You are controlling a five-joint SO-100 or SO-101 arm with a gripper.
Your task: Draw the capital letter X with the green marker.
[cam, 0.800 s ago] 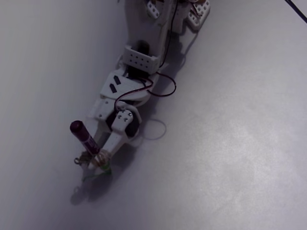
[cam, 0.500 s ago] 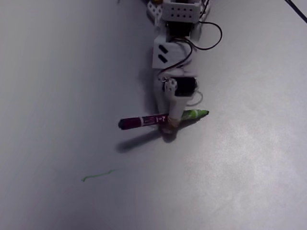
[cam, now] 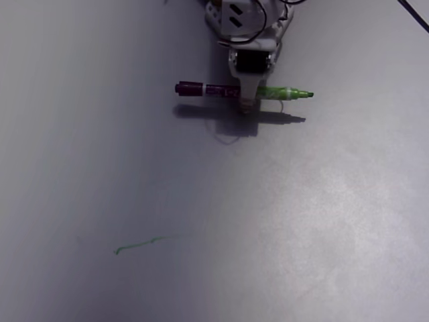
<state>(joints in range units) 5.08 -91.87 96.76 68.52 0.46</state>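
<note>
Crosswise, green marker [cam: 281, 92] clamped between fingers [cam: 249, 94], tip pointing right

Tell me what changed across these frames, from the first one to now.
The gripper pulled back from the lower left of the fixed view to the top centre, carrying the green marker off the surface. The marker swung from tip-down to lying level, green tip pointing right, and it is still clamped. Lifting away uncovered a short green stroke at lower left, unchanged since it appeared. The faint grey loop moved with the gripper.
</note>
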